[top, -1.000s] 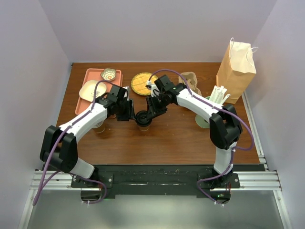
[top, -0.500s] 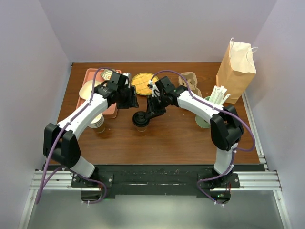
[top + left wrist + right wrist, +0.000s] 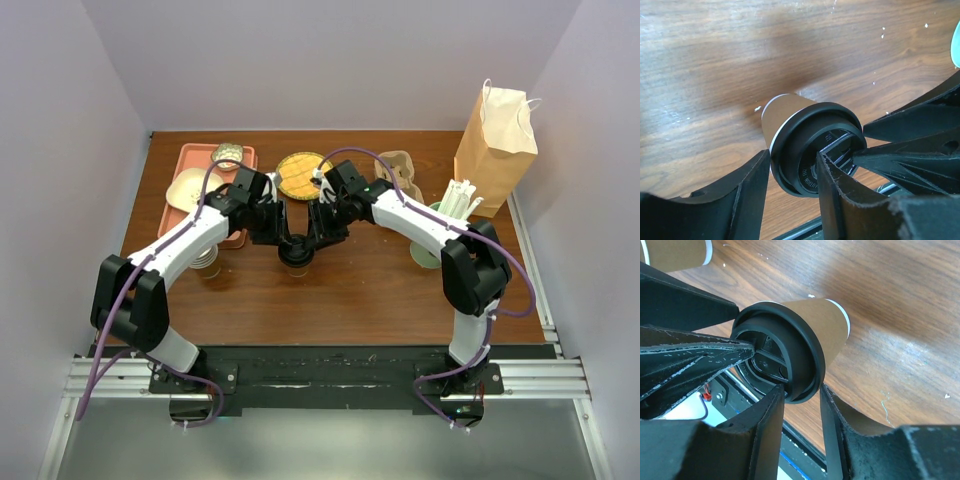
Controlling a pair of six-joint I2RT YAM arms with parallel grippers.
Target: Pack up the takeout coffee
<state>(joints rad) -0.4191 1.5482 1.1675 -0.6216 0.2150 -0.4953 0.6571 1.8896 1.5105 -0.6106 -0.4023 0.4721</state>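
The takeout coffee (image 3: 298,256), a small tan paper cup with a black lid, stands upright at mid-table. Both grippers meet over it. My left gripper (image 3: 286,241) comes in from the left. In the left wrist view, one of its fingers presses the outside of the lid (image 3: 807,145) and the other rests on the lid's top; this gripper (image 3: 792,159) pinches the rim. My right gripper (image 3: 311,241) comes in from the right. It (image 3: 802,389) straddles the opposite rim of the cup (image 3: 825,325) the same way, shut on it.
A stack of lidless paper cups (image 3: 205,262) stands left of the coffee. A pink tray (image 3: 186,152) with dishes lies at the back left. At the back middle are a round yellow plate (image 3: 297,176) and a cardboard carrier (image 3: 400,168). A cup of straws (image 3: 448,215) and a paper bag (image 3: 497,140) stand on the right.
My left gripper drew back from the cup toward the tray, then came back and closed on the lid's rim. The right gripper stayed on the lid; the cup barely moved.
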